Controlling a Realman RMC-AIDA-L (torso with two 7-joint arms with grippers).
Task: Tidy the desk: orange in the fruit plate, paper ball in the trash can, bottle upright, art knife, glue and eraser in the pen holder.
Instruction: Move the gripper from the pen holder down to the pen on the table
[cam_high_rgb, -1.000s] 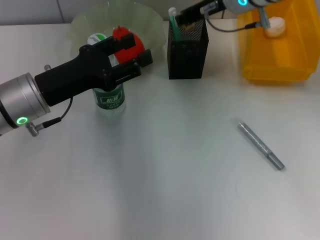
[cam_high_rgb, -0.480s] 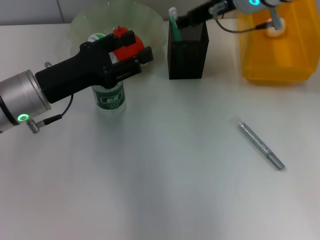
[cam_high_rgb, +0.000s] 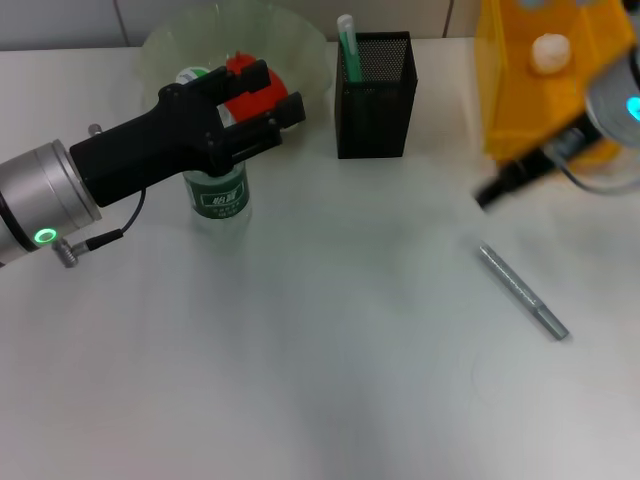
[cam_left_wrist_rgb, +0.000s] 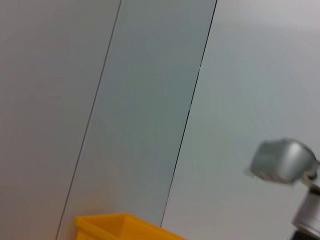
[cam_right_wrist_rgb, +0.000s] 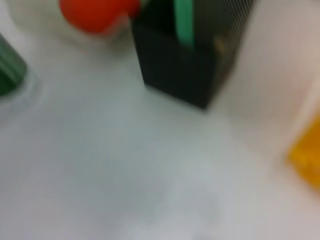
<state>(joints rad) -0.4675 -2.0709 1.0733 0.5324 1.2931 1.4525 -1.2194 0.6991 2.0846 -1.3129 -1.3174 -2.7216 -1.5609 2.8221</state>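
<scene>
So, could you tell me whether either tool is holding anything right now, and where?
Left tool sits over the upright bottle; a grip cannot be told. Right tool is blurred, apparently empty.

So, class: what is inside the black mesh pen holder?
A green stick stands in the pen holder, poking above its rim. The mesh walls hide anything lower down.

- The left gripper (cam_high_rgb: 262, 105) covers most of the bottle (cam_high_rgb: 220, 195) and part of the orange (cam_high_rgb: 258, 88).
- The right gripper (cam_high_rgb: 492, 192) is blurred; whether its fingers are open or closed, I cannot tell.
- The trash can (cam_high_rgb: 520, 110) is cut by the picture's edge.
</scene>
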